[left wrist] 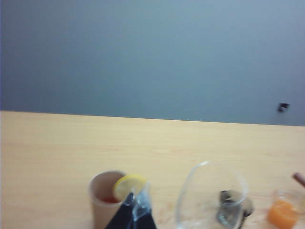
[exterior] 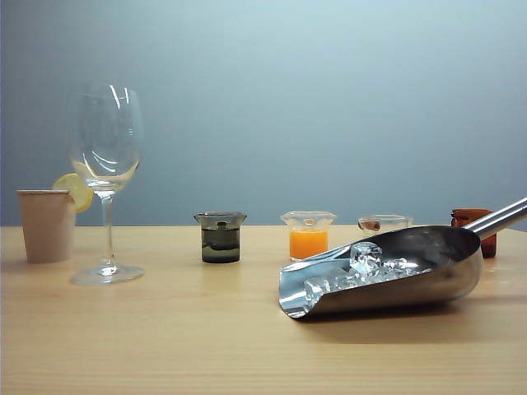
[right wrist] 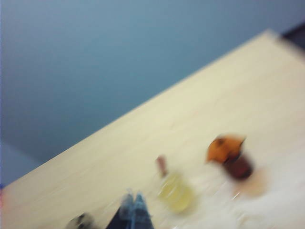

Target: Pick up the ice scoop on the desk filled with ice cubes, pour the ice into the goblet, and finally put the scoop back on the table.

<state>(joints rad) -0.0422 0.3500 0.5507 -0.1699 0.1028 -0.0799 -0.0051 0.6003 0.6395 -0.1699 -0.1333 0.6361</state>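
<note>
Ice scoop lies nearest — left gripper, right gripper closed.

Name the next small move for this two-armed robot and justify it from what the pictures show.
Probably: bring the right pincer, now shut, down toward the ice scoop's handle and open it. The scoop lies untouched on the desk, full of ice cubes; the goblet is empty. The left pincer is near the goblet.

Not much of the robot shows here — none of it in the exterior view. The left gripper is just dark, near-black fingertips with a glossy, clear bluish covering. The right gripper looks the same — dark tips, pale blue sheen, pressed together — but heavily blurred.
</note>
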